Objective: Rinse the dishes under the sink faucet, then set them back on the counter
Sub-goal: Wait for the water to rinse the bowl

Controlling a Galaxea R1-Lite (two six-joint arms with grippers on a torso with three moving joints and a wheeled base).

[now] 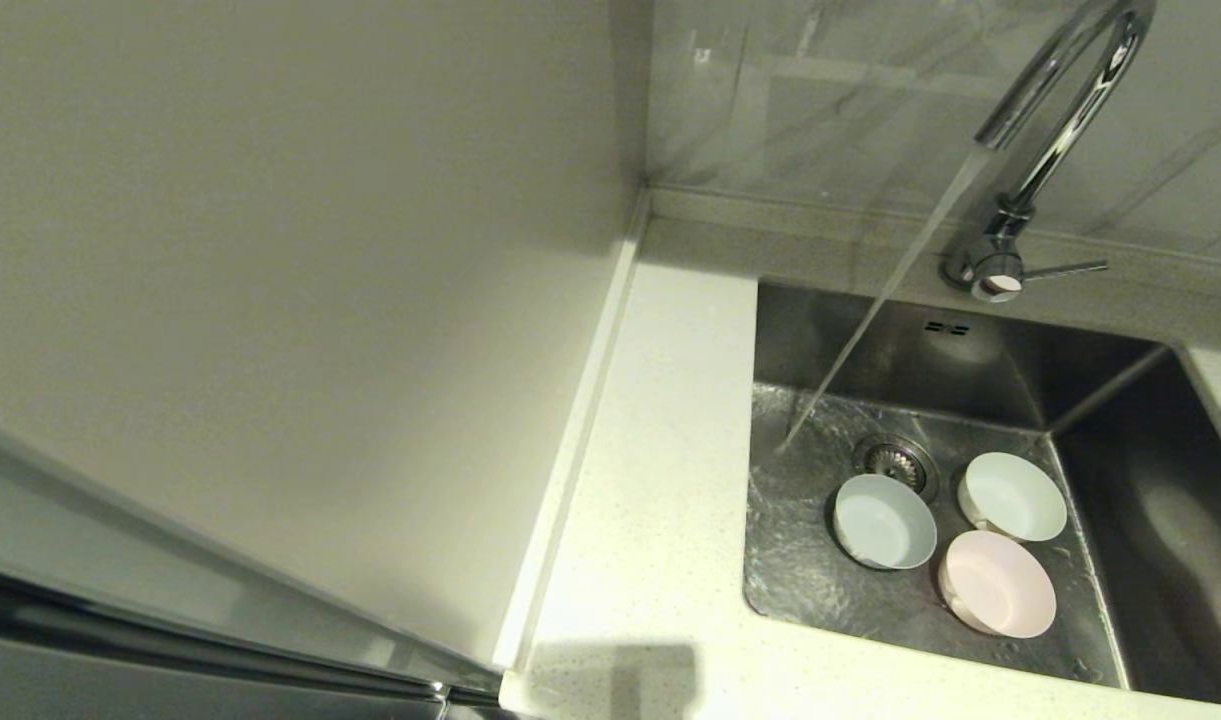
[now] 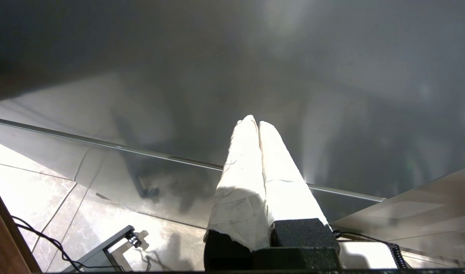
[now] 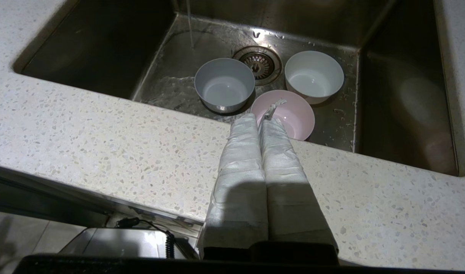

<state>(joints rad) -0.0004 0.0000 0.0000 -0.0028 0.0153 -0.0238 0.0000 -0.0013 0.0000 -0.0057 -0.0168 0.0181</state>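
Note:
Three small bowls sit upright on the floor of the steel sink [image 1: 800,560]: pale blue [image 1: 883,521] beside the drain strainer [image 1: 896,461], whitish-green [image 1: 1012,496] to its right, pale pink [image 1: 997,583] nearest me. Water streams from the chrome faucet [image 1: 1055,110] onto the sink floor left of the bowls, touching none. My right gripper [image 3: 259,120] is shut and empty above the speckled counter [image 3: 103,133] in front of the sink, its tips pointing at the pink bowl [image 3: 289,112]. My left gripper [image 2: 255,122] is shut and empty, low beside a grey cabinet front, away from the sink.
A plain beige wall panel [image 1: 270,250] rises on the left of the counter [image 1: 660,420]. The faucet's lever [image 1: 1065,269] sticks out to the right at its base. Two overflow slots [image 1: 947,327] mark the sink's back wall. Neither arm shows in the head view.

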